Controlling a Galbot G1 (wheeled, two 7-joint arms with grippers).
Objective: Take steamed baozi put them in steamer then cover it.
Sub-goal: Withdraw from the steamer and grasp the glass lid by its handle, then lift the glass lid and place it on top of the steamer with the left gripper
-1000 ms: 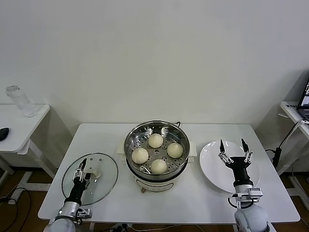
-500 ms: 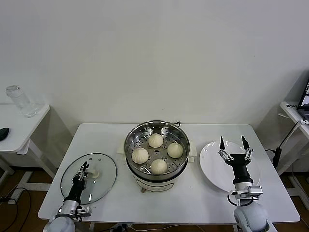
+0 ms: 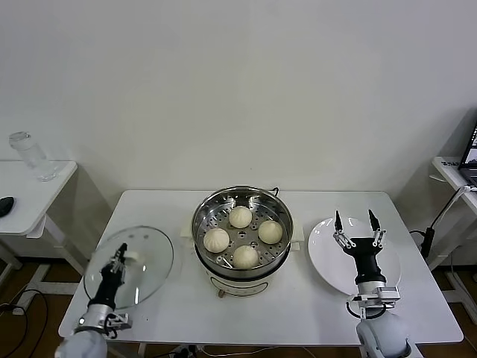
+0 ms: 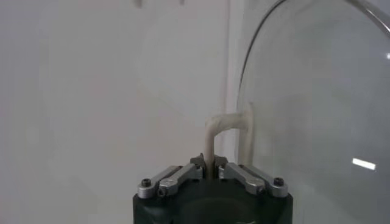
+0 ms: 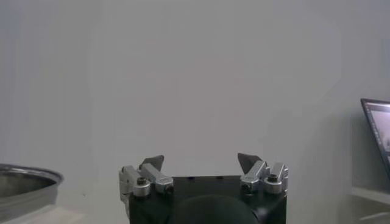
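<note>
The steamer [image 3: 203, 211] stands at the middle of the white table, uncovered, with several cream-white baozi [image 3: 240, 217] on its perforated tray. The cover [image 3: 145, 272], a clear glass lid, lies on the table's left front corner. My left gripper [image 3: 121, 256] is shut on the cover's white handle [image 3: 133, 258]. In the left wrist view the jaws [image 4: 209, 164] pinch the handle [image 4: 228, 125] next to the glass [image 4: 317, 109]. My right gripper [image 3: 355, 222] stands open and empty over the white plate [image 3: 324, 250]; its fingers point up in the right wrist view [image 5: 201, 161].
The empty white plate lies right of the steamer. A low side table with a glass jar [image 3: 31, 156] and a dark mouse [image 3: 6, 205] stands to the left, and another table with a laptop [image 3: 469, 153] to the right. The steamer's rim [image 5: 24, 176] also shows in the right wrist view.
My left gripper has shut on the cover's handle and drawn the cover a little to the left. The right gripper has barely shifted.
</note>
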